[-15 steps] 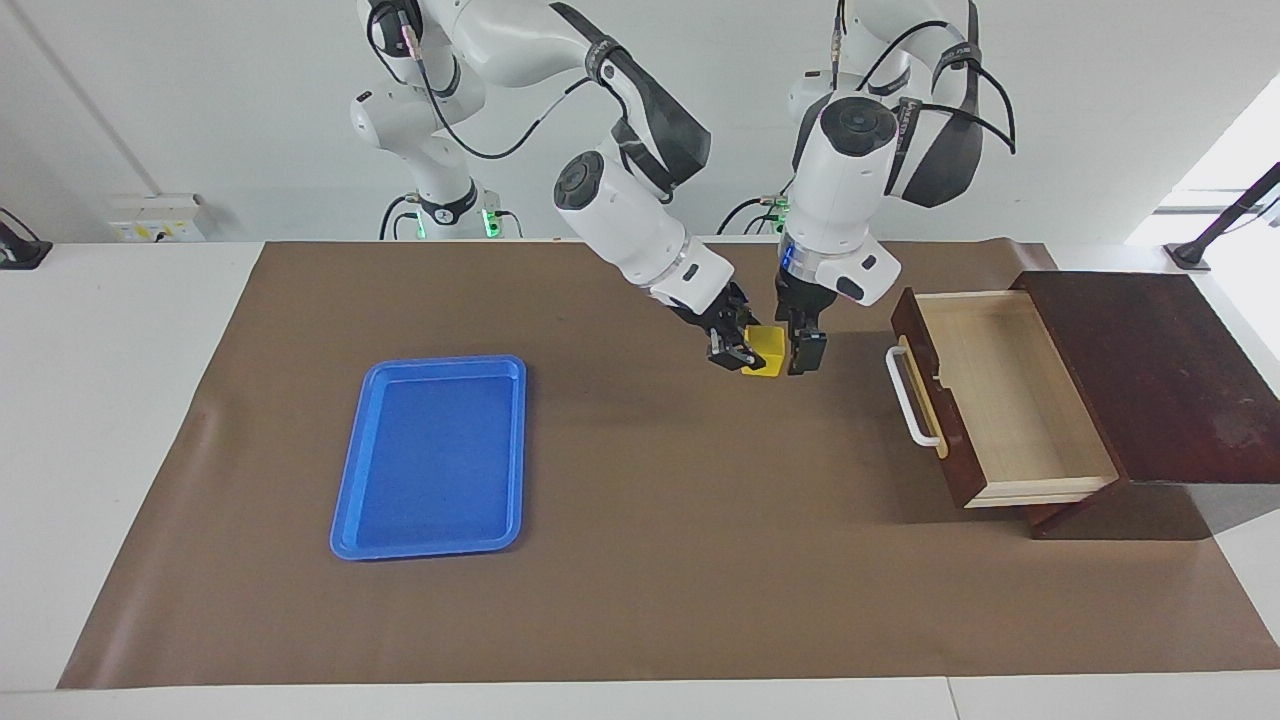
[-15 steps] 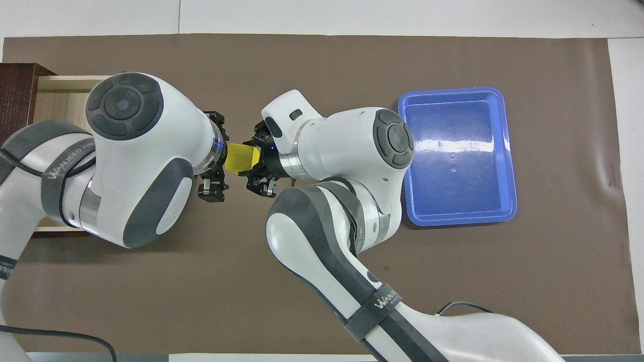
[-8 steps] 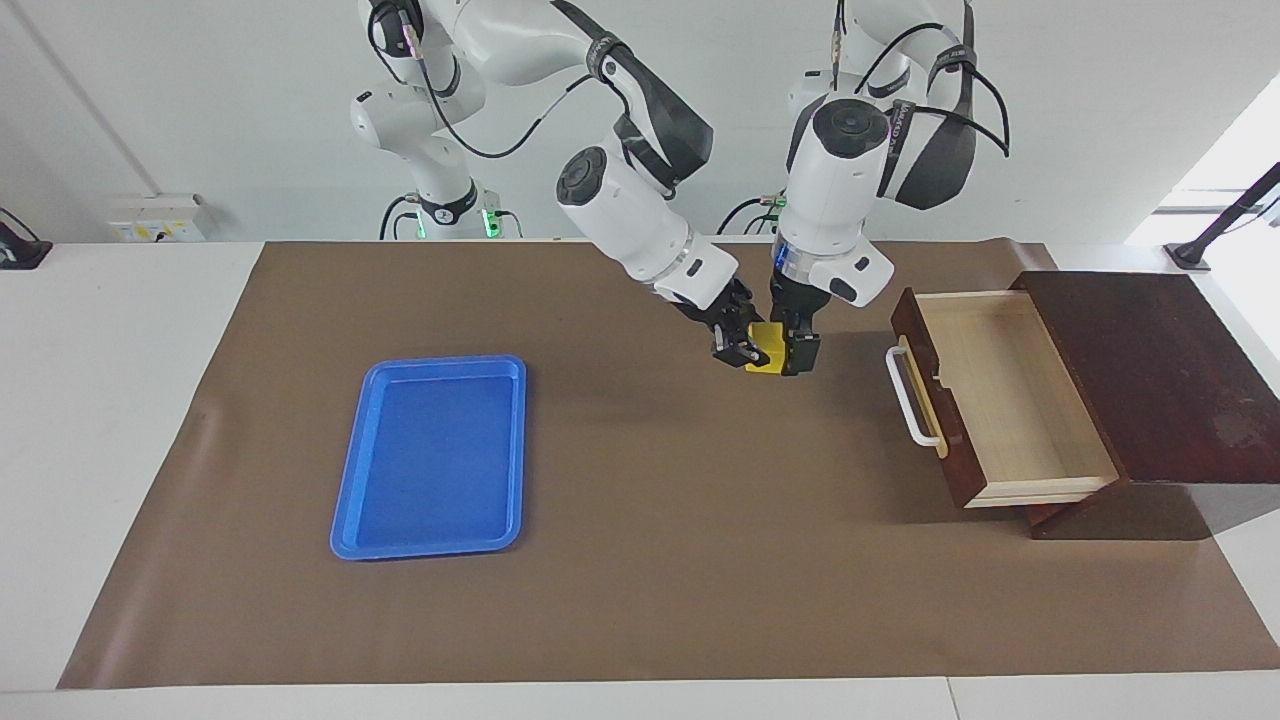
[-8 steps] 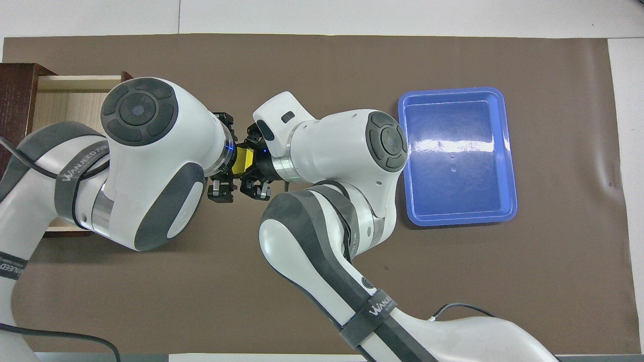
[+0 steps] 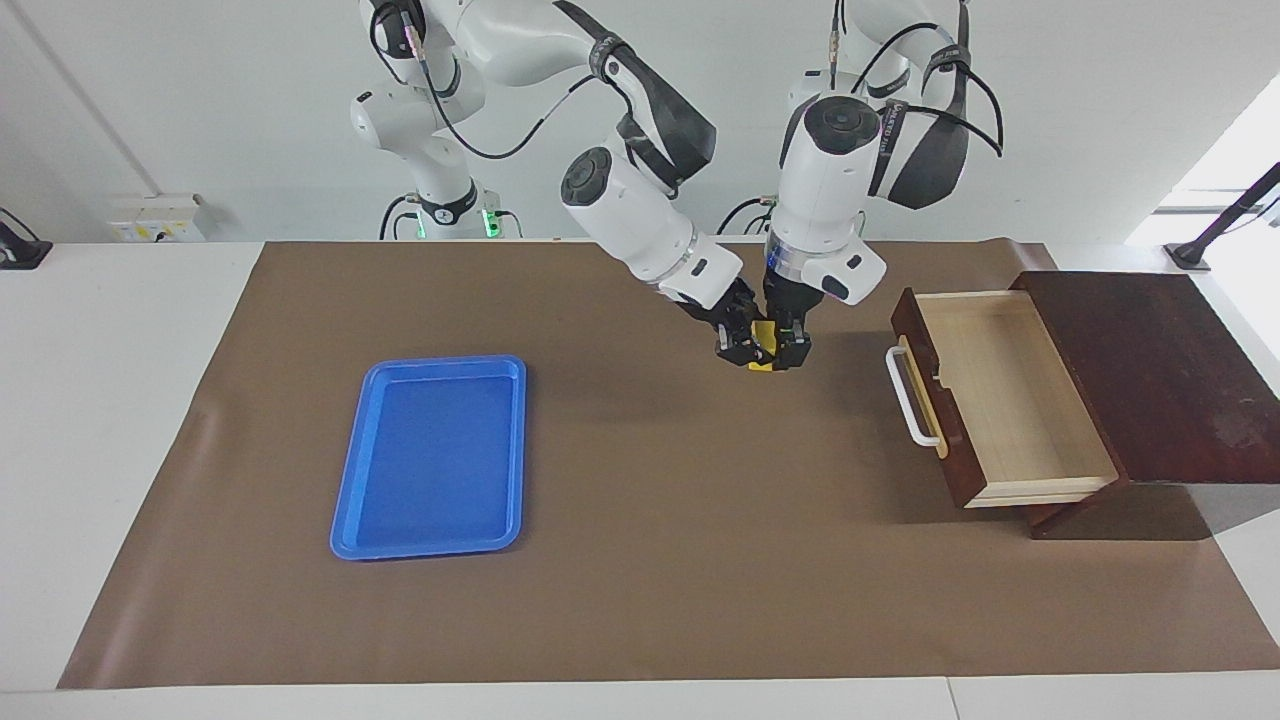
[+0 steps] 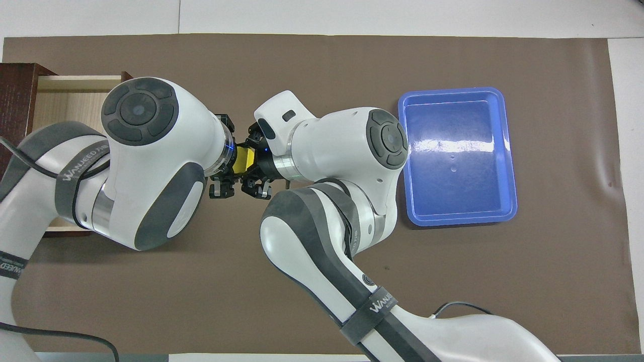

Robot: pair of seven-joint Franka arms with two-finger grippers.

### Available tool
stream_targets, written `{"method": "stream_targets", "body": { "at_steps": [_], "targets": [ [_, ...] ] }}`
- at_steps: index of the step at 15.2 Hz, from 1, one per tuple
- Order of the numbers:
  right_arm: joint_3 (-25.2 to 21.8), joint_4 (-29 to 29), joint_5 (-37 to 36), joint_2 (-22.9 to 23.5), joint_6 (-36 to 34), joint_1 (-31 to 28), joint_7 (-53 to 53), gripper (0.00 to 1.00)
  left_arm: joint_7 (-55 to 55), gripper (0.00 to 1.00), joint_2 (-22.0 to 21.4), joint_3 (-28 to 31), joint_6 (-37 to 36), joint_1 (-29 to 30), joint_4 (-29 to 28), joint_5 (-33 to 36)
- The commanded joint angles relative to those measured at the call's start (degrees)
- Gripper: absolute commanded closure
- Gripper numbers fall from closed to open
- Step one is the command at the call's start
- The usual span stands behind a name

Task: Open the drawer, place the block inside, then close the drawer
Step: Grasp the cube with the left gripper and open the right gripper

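the block (image 5: 764,348), a small yellow cube, is up in the air over the brown mat (image 5: 640,560), in front of the pulled-out drawer (image 5: 1000,400) and well apart from the blue tray (image 5: 350,500). the right gripper (image 5: 742,352) is clamped on the block from the side toward the right arm's end of the table, and the left gripper (image 5: 790,352) has its fingers around the block from the drawer's side, though whether they already press on it cannot be told. the drawer's pale interior holds nothing.
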Motion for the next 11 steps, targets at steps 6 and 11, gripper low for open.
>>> {"method": "stream_targets", "body": {
  "at_steps": [6, 11],
  "targets": [
    [0.19, 1.45, 0.09, 0.40, -0.63, -0.60, 2.09, 0.01, -1.10, 1.00, 0.42, 0.61, 0.43, -0.32, 0.16, 0.56],
    [0.10, 2.24, 0.09, 0.23, -0.81, -0.95, 2.71, 0.00, 0.83, 1.00, -0.10, 0.70, -1.06, 1.34, 0.87, 0.65]
  ]
}}
